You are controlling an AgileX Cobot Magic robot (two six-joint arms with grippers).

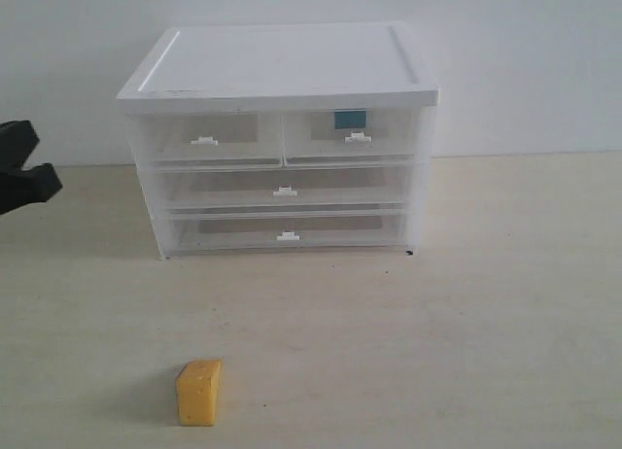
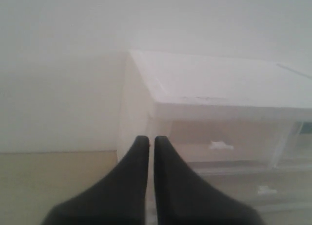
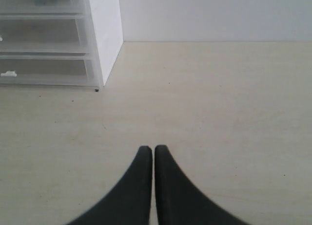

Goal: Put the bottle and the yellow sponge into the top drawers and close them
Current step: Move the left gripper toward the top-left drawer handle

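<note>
— Yellow sponge (image 1: 199,392), where's it at?
— On the bench (image 1: 486,352), near front edge, left of centre. Orange-yellow foam block, bare bench all round, well apart from the cabinet (image 1: 282,65).
— Bottle (image 1: 350,120)?
— Only a teal-blue patch, seen thru right top drawer (image 1: 389,138). That & left top drawer (image 1: 209,138) both pushed in flush.
— Grippers?
— Left gripper (image 2: 147,138) left of cabinet, fingers together, nothing held. Right gripper (image 3: 147,148) same, over bare bench to the cabinet's right.
</note>
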